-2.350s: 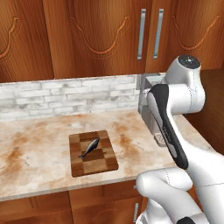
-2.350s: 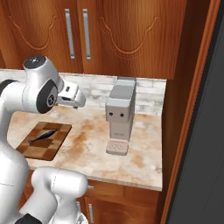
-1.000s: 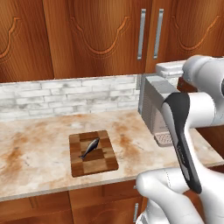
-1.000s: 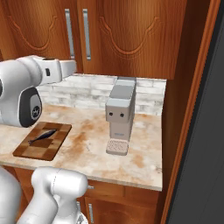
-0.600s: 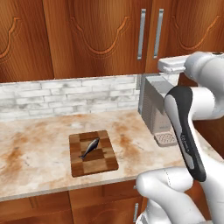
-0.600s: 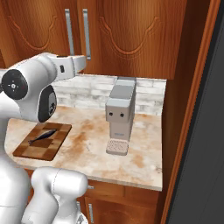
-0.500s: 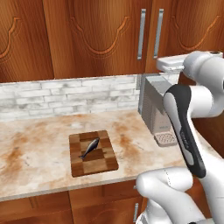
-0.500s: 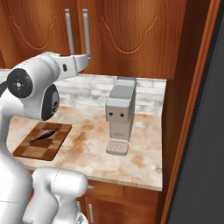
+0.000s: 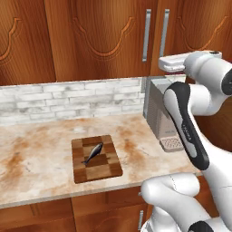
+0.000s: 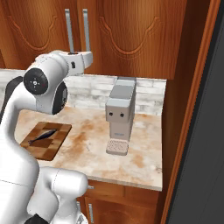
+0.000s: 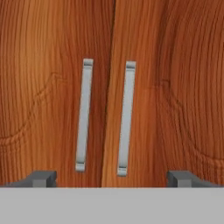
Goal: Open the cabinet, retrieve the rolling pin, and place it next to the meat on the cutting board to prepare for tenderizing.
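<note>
Grey coffee machine [image 10: 120, 118] stands on marble counter [image 9: 36, 154].

- The white arm [image 9: 190, 118] rises from the lower right of the left base view, bends at a rounded elbow and doubles back upward.
- Its forearm, with a dark strip along one side, slopes up to a round wrist joint [image 10: 40, 81] with a dark cap.
- From the wrist the hand reaches out level, well above the worktop.
- The pincer [image 11: 112, 178] stands wide apart, its two dark fingertips [image 11: 41, 178] near the bottom corners of the hand view, nothing between them.
- In the base views the fingers themselves are hard to make out; the hand seems to end in a short white block [image 9: 171, 62].
</note>
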